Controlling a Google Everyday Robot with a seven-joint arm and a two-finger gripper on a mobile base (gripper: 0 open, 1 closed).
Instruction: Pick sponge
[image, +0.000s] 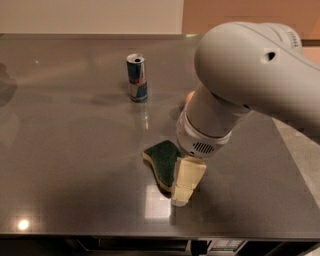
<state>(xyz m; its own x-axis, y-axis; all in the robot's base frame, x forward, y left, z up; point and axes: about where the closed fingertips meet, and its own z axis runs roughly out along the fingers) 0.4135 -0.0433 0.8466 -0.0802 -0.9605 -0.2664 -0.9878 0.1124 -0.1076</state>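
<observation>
The sponge (161, 161), dark green on top with pale yellow foam below, lies flat on the grey table (70, 150) near the front middle. My gripper (182, 192), cream-coloured and padded, points down over the sponge's right end and hides that part. Its tip is at table height, right by the sponge's front right edge. The large white arm (240, 75) rises from it to the upper right.
A blue and silver drink can (136, 77) stands upright behind and to the left of the sponge. A sliver of an orange ball (190, 96) shows behind the arm. The table's front edge runs just below the gripper.
</observation>
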